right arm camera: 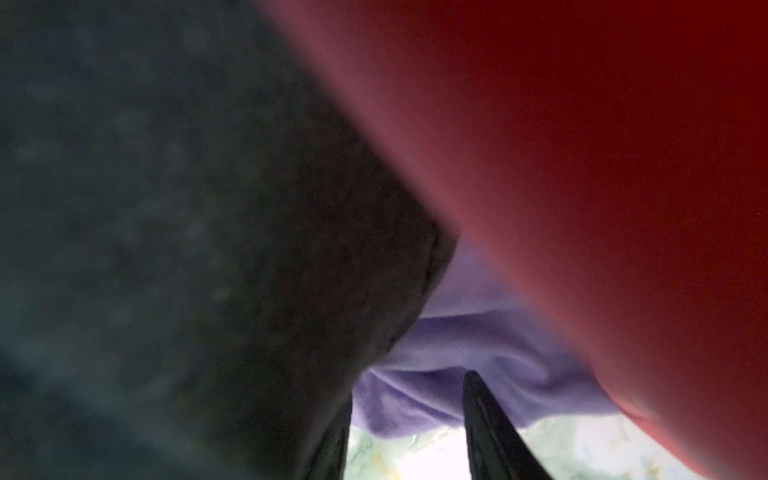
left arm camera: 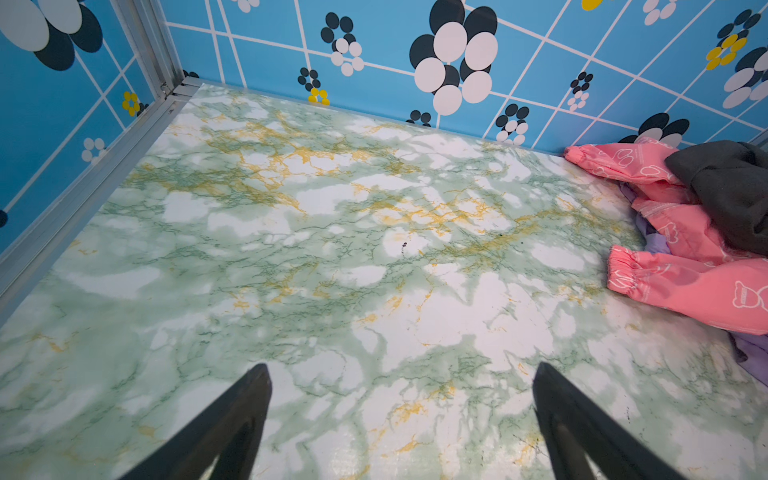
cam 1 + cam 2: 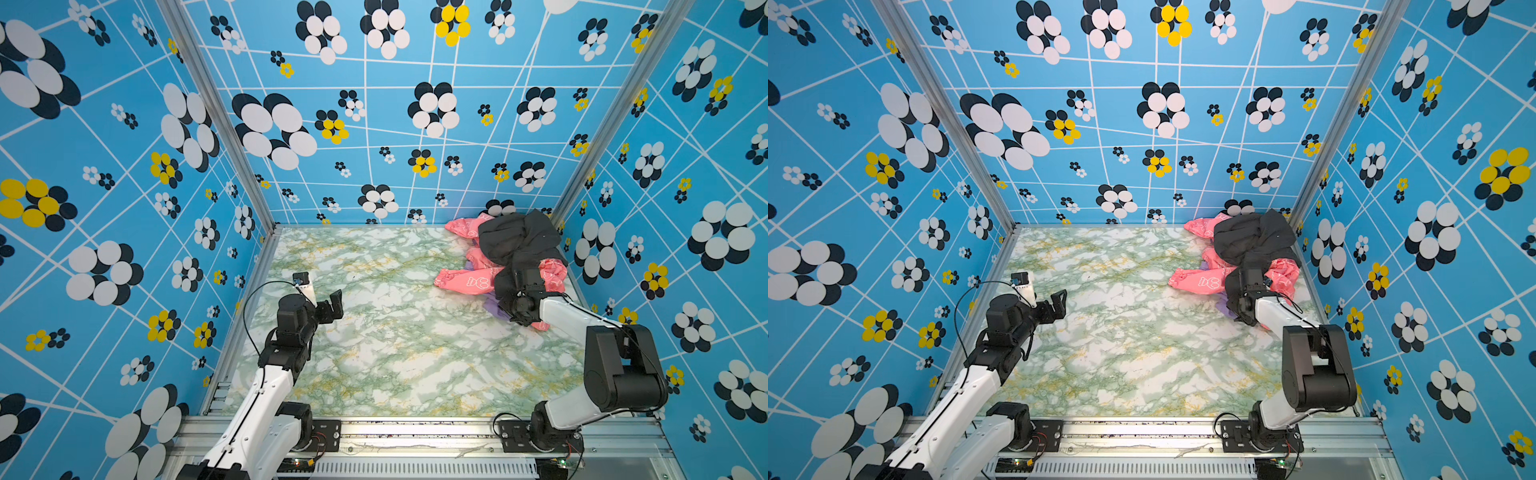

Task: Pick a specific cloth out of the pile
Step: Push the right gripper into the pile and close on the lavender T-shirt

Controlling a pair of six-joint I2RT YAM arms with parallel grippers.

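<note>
My right jaws straddle a fold of the lavender cloth (image 1: 449,357), beneath the black garment (image 1: 208,249) and pink garment (image 1: 602,166) of the pile (image 3: 519,249); grip uncertain. Pinch lavender alone, draw outward slowly. My left jaws gape, empty

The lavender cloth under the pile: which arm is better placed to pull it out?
Right: the right gripper is at the soft lavender cloth; the left gripper hangs open over marbled tabletop, apart.

The worktop (image 3: 395,340) has a green-and-white marble pattern (with yellow veins running through it). 3 blue walls (image 3: 374,124) enclose it, printed with white lines and clusters of black, white and yellow ovals. An aluminium rail (image 3: 415,430) runs along the front edge.
</note>
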